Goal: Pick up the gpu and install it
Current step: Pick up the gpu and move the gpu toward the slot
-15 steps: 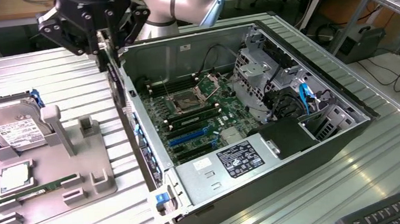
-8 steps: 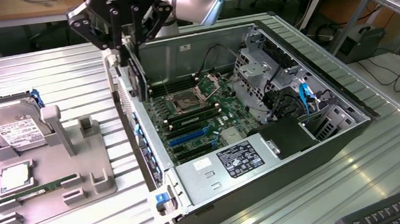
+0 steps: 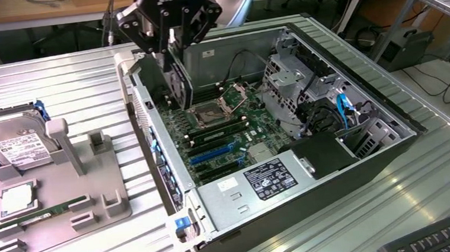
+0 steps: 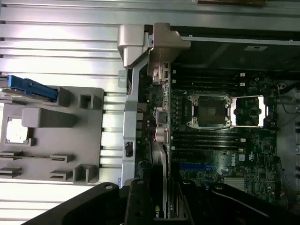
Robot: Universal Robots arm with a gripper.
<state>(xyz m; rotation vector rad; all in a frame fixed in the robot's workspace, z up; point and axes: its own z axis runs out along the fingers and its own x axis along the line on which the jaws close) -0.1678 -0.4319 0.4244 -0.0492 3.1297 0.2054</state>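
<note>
**A:** Starting nearest the camera in the exterior view, the power supply lies at the lower middle of the frame. Just beyond it is the blue slot on the motherboard.

**B:** And the gpu?

**A:** Further back, in the upper middle of the frame. It hangs on edge above the CPU socket, clear of the board and inside the open case. The gripper has its fingers clamped on the card's upper edge. The wrist view has the card pinched in the gripper too.

**B:** What matters for doing this step well?

**A:** Alignment, I'd judge. Keep the card upright, parallel to the slot and square over it, and travel slowly.

**B:** Any risks?

**A:** A tilted card could catch the socket frame or the cables at the back of the case. A loose grip could let it swing.
</note>
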